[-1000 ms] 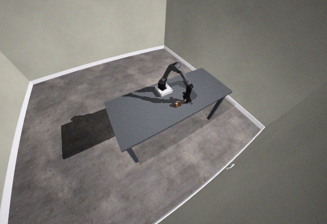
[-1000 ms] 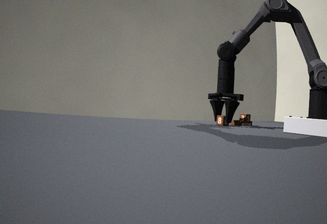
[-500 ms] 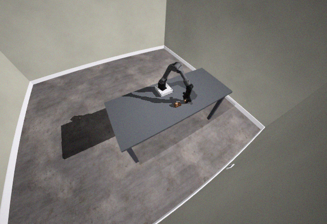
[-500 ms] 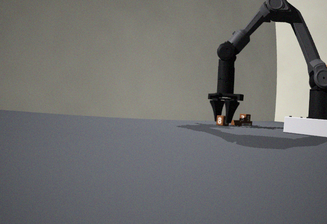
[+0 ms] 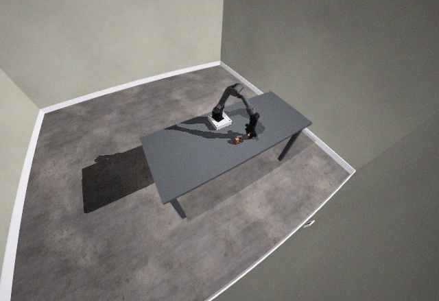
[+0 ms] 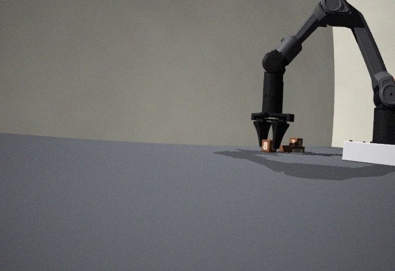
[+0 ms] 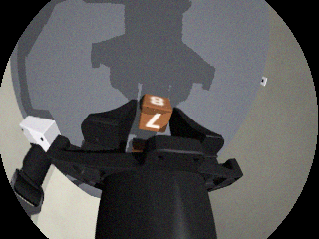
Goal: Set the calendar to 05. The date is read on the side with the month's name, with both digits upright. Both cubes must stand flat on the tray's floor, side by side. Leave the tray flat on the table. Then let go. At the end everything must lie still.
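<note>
My gripper [image 5: 252, 136] [image 6: 268, 147] [image 7: 154, 110] is partly open and points straight down. Its fingers stand on either side of a loose orange-brown cube [image 6: 265, 145] [image 7: 156, 115], with no clear grip on it. This cube stands on the table, with an 8 on the side facing the exterior camera; the wrist view shows an 8 and a 7. In the exterior view, the second cube [image 6: 295, 142] sits to the right on the small brown tray [image 6: 287, 149], showing a 3 and a 5. Whether it stands flat on the tray's floor is too small to tell.
The grey table [image 5: 191, 163] [image 6: 159, 197] carries the arm's white base [image 5: 221, 123] [image 6: 366, 152] [image 7: 40, 130]. The tray and second cube are close beside the gripper, mostly hidden behind it in the wrist view. The arm casts shadows on the table.
</note>
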Action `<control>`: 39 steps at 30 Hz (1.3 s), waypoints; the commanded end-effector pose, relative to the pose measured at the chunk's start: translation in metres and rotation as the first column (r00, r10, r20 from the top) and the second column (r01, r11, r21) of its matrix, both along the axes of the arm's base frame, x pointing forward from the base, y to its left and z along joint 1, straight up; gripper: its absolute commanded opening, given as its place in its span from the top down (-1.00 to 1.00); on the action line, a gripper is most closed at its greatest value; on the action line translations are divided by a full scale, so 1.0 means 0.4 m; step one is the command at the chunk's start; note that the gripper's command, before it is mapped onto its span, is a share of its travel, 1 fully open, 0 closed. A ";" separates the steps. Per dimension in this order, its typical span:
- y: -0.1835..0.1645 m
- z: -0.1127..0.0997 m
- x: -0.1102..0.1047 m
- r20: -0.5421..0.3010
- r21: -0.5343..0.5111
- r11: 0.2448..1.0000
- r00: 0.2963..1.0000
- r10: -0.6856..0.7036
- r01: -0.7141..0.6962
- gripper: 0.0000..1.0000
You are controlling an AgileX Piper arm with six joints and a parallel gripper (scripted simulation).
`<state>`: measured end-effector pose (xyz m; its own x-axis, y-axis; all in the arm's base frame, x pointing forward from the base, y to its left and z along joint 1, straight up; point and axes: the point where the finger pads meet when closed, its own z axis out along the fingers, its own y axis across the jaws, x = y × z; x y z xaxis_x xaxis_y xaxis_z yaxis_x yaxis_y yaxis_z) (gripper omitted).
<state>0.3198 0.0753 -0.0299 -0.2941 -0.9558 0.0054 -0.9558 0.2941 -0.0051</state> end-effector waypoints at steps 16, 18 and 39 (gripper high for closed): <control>-0.002 -0.002 -0.002 -0.002 -0.001 1.000 1.000 0.000 0.000 0.26; -0.002 -0.002 -0.002 -0.002 -0.001 1.000 1.000 0.000 0.000 0.26; -0.002 -0.002 -0.002 -0.002 -0.001 1.000 1.000 0.000 0.000 0.26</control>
<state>0.3198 0.0753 -0.0299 -0.2941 -0.9558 0.0054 -0.9558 0.2941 -0.0051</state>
